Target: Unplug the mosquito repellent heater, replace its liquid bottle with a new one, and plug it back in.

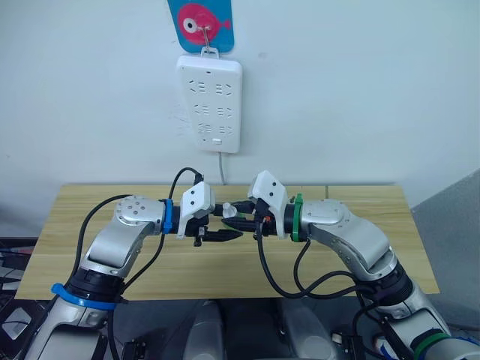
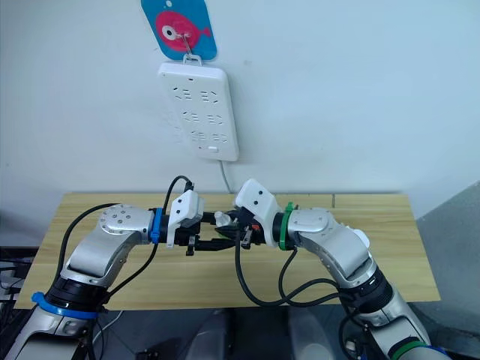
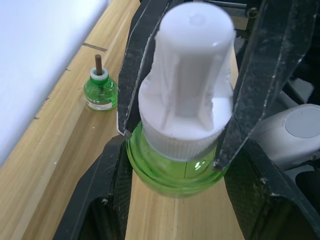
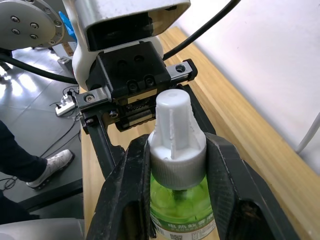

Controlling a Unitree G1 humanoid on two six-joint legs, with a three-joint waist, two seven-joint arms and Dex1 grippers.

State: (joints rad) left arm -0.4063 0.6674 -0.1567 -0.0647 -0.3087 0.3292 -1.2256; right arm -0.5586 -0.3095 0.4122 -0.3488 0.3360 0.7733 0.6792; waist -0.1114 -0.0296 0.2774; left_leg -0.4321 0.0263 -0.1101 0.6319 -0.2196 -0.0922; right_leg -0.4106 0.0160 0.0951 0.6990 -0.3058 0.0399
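A green liquid bottle (image 3: 175,170) with a white cap (image 3: 192,75) hangs over the middle of the wooden table (image 1: 360,247), between my two grippers. My right gripper (image 1: 235,215) is shut on the bottle (image 4: 180,205) at its neck and shoulder. From the opposite side my left gripper (image 1: 222,227) reaches in below the cap, its fingers (image 3: 135,75) around the green body. A second small green bottle (image 3: 100,92), uncapped with a brown wick, stands on the table near the wall. The mosquito repellent heater is mostly hidden behind my right arm.
A white power strip (image 1: 210,101) hangs on the wall from a fish-shaped hook (image 1: 201,22), its sockets bare, and its cord (image 1: 222,169) drops behind the table. A person's leg and shoe (image 4: 47,165) stand on the floor beside the table.
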